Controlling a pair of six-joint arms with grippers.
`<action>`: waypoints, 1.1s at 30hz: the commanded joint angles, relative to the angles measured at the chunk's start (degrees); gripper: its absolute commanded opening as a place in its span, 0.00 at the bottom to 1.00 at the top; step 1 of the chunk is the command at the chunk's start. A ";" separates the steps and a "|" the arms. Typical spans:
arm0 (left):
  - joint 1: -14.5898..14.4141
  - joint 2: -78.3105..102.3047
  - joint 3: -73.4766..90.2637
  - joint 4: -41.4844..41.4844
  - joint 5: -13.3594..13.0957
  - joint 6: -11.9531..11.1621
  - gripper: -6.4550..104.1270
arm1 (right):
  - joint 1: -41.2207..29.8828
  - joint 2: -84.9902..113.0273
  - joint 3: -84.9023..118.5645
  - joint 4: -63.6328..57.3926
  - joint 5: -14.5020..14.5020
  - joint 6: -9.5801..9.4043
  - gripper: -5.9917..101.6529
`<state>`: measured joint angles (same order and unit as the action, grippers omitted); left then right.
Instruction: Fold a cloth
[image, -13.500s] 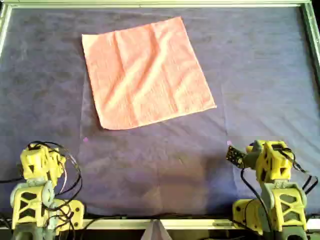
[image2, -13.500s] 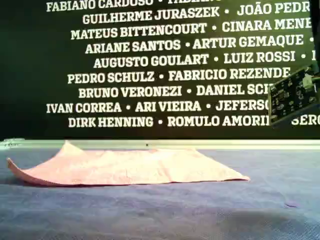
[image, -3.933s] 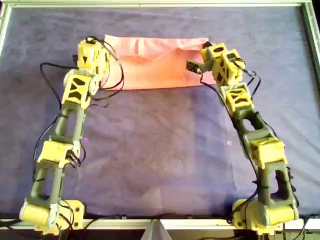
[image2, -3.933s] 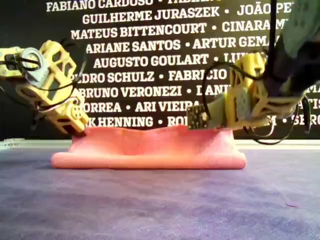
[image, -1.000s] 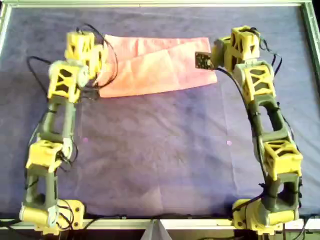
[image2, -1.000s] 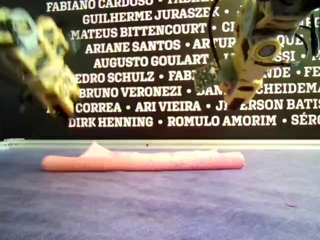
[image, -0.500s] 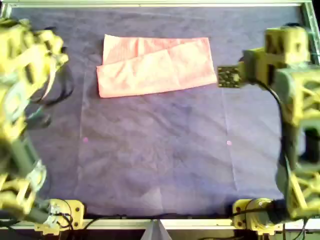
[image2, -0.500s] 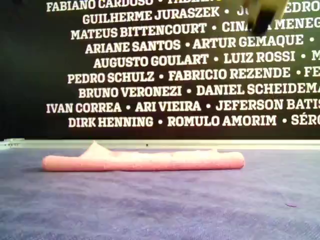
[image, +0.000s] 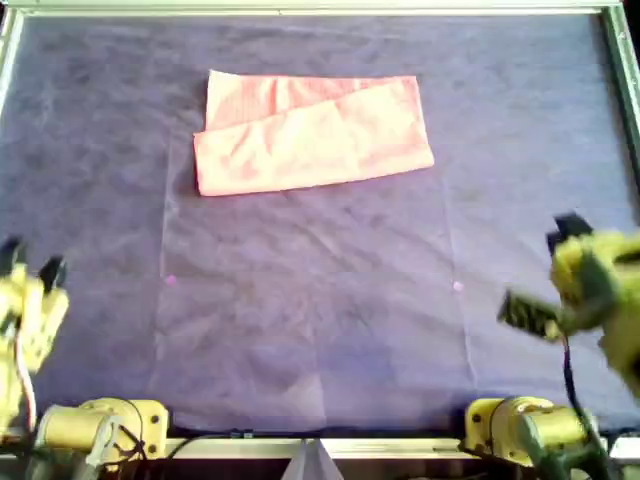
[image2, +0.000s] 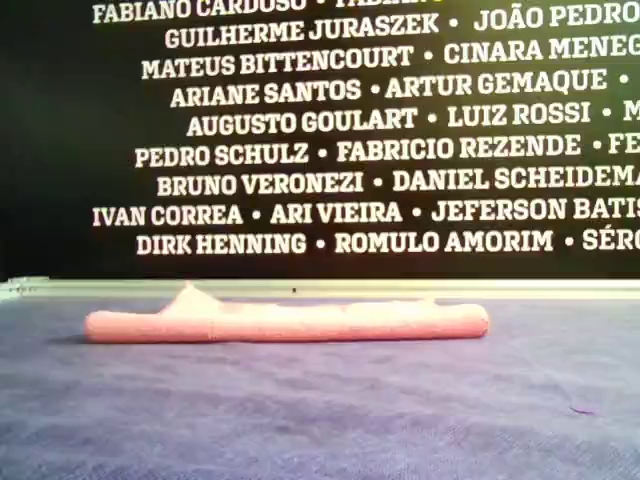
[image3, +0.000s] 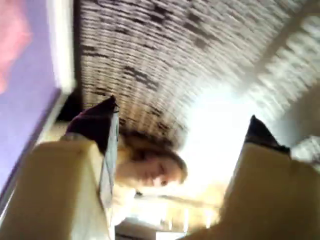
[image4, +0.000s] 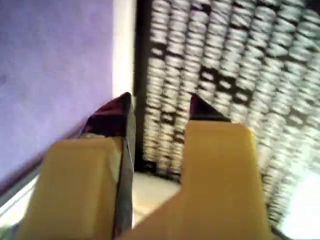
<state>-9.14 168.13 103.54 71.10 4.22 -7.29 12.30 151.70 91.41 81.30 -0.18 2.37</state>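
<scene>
Lying folded into a flat band in the upper middle of the overhead view, the cloth (image: 312, 133) rests on the purple table covering (image: 320, 300), well apart from both my pincers. My left gripper (image3: 182, 130) is spread wide, empty; my right gripper (image4: 160, 107) stands slightly parted, pinching nothing.

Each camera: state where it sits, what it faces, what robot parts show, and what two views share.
Overhead: above, looking down at the table; cloth folded, both arms at the near edge.
Exterior: low at table level, facing the name wall; no robot parts.
Left wrist: along the left gripper, open, aimed off-table.
Right wrist: along the right gripper, open, at the table's edge.
Overhead and exterior share the cloth.
</scene>
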 joint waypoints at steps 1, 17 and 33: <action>1.49 6.68 20.92 -15.56 -0.35 4.22 0.85 | -0.44 11.43 20.30 -12.74 0.00 -3.08 0.48; 1.58 7.38 59.24 -51.06 -0.35 5.80 0.85 | -0.70 27.51 76.46 -67.41 0.09 -10.63 0.48; 1.58 7.38 68.38 -50.98 -0.26 4.92 0.85 | -0.53 27.16 81.47 -69.61 -0.79 -9.67 0.48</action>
<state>-8.96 174.64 173.32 21.53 4.04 -2.20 12.13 176.57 172.88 15.47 -0.79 -7.65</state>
